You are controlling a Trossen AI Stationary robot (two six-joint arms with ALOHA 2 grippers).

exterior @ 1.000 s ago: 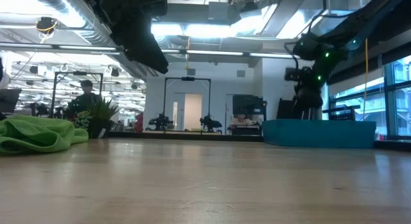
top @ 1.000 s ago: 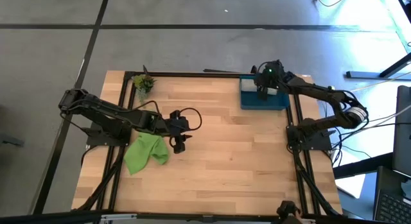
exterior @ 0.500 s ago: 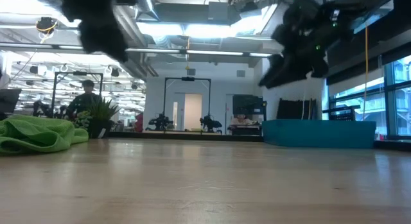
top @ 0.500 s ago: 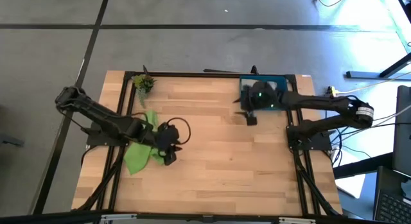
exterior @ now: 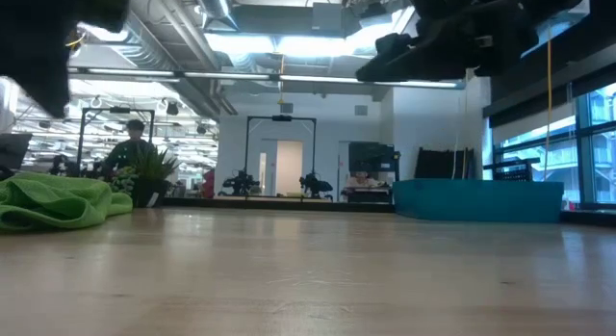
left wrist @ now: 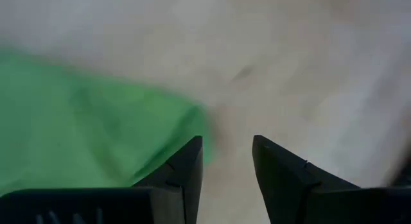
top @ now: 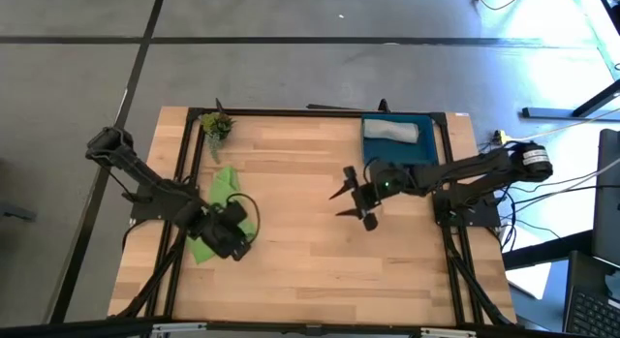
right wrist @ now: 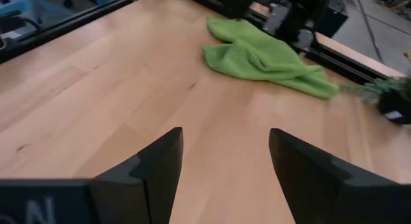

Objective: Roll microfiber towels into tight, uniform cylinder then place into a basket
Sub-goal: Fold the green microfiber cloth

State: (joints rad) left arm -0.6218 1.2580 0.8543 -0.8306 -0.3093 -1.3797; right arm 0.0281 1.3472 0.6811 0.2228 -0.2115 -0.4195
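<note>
The lime green towel point(top: 223, 188) lies crumpled on the table's left side; it also shows in the low view point(exterior: 53, 201) and the right wrist view point(right wrist: 263, 57). My left gripper point(top: 231, 241) hovers over the towel's near right part, open and empty, with its fingers beside the towel's edge point(left wrist: 186, 131). The grey towel point(top: 390, 131) lies rolled up in the dark-blue basket point(top: 399, 154) at the far right. My right gripper point(top: 353, 204) is partly open and empty above the table's middle, pointing toward the green towel.
A small potted plant point(top: 216, 125) stands at the far left corner. Black frame rails run along the table's left and right edges. Bare wood lies between the two grippers and along the near edge. A person shows far off in the room point(exterior: 130, 143).
My right gripper has left the basket and swung toward the table's middle and near side, leaving the grey roll lying in the basket. My left gripper has moved toward the table's left and near edges, over the green towel, which has stayed put.
</note>
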